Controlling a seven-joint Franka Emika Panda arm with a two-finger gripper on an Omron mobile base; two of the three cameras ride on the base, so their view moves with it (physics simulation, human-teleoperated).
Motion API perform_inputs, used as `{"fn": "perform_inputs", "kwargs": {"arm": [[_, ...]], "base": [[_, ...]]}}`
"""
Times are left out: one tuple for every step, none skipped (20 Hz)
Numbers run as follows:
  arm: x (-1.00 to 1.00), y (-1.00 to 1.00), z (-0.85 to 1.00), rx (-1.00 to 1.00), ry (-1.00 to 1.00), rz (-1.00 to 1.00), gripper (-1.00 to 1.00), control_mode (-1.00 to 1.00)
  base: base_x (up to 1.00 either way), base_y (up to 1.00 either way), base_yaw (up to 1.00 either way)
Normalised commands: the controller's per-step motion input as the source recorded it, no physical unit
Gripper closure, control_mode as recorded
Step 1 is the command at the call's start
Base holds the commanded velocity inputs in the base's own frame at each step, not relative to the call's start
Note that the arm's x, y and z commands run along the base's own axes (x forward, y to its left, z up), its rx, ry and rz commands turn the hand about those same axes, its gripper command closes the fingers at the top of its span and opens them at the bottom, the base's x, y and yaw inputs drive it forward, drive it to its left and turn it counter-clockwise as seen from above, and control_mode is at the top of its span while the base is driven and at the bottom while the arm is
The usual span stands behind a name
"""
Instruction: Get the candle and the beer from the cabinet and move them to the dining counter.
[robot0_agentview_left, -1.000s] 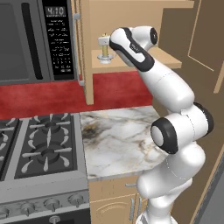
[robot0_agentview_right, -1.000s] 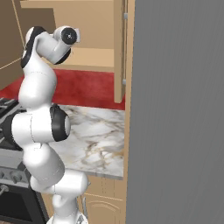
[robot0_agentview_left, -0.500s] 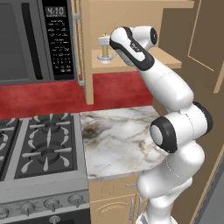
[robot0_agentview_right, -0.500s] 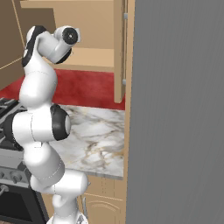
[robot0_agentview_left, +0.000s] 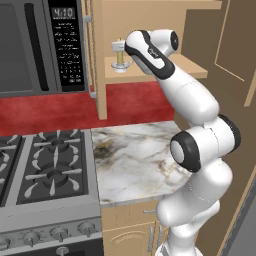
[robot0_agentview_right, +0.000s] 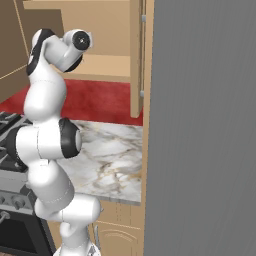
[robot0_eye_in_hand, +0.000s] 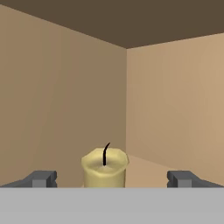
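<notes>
I have the arm (robot0_agentview_left: 190, 100) raised from the base and reaching up and left into the open cabinet (robot0_agentview_left: 165, 67), above the short marble desk (robot0_agentview_left: 135, 160) that adjoins the gas stove (robot0_agentview_left: 45, 165).

Claw state: the claw (robot0_eye_in_hand: 111, 179) stands fully apart. In the hand view its two dark fingertips (robot0_eye_in_hand: 41, 178) rise at the left and right of the lower edge, with a wide gap between them. Nothing is clamped.

Candle position: the candle (robot0_eye_in_hand: 105, 168) stands upright on the cabinet's lower shelf, between the two fingertips in the hand view and apart from both. Its pale yellow top and curved black wick are visible; its lower part is hidden by the bottom of that view. In the left base view the candle (robot0_agentview_left: 120, 59) sits in its silver dish-shaped holder near the left end of the shelf, just beside the cabinet's left wall, with the claw (robot0_agentview_left: 122, 50) at candle height directly to its right.

Cabinet interior: in the hand view I see two plain tan walls meeting in a far corner behind the candle, and a dark ceiling above.

Surroundings: a black microwave (robot0_agentview_left: 40, 45) hangs left of the cabinet, above the stove. A red backsplash (robot0_agentview_left: 50, 107) runs below both. In the right base view the arm (robot0_agentview_right: 47, 125) stands left of a large grey panel (robot0_agentview_right: 200, 125), with the cabinet (robot0_agentview_right: 100, 65) behind it.
</notes>
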Motion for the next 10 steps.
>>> {"fn": "perform_inputs", "kwargs": {"arm": [[0.11, 0.00, 0.00, 0.00, 0.00, 0.00, -1.00, -1.00], [0.11, 0.00, 0.00, 0.00, 0.00, 0.00, -1.00, -1.00], [0.12, 0.00, 0.00, 0.00, 0.00, 0.00, -1.00, -1.00], [0.13, 0.00, 0.00, 0.00, 0.00, 0.00, -1.00, -1.00], [0.14, 0.00, 0.00, 0.00, 0.00, 0.00, -1.00, -1.00], [0.14, 0.00, 0.00, 0.00, 0.00, 0.00, -1.00, -1.00], [0.14, 0.00, 0.00, 0.00, 0.00, 0.00, -1.00, -1.00], [0.14, 0.00, 0.00, 0.00, 0.01, 0.00, -1.00, -1.00], [0.10, 0.00, 0.00, 0.00, 0.01, 0.00, -1.00, -1.00], [0.07, 0.00, 0.00, 0.00, 0.00, 0.00, -1.00, -1.00]], "base": [[0.00, 0.00, 0.00], [0.00, 0.00, 0.00], [0.00, 0.00, 0.00], [0.00, 0.00, 0.00], [0.00, 0.00, 0.00], [0.00, 0.00, 0.00], [0.00, 0.00, 0.00], [0.00, 0.00, 0.00], [0.00, 0.00, 0.00], [0.00, 0.00, 0.00]]}}
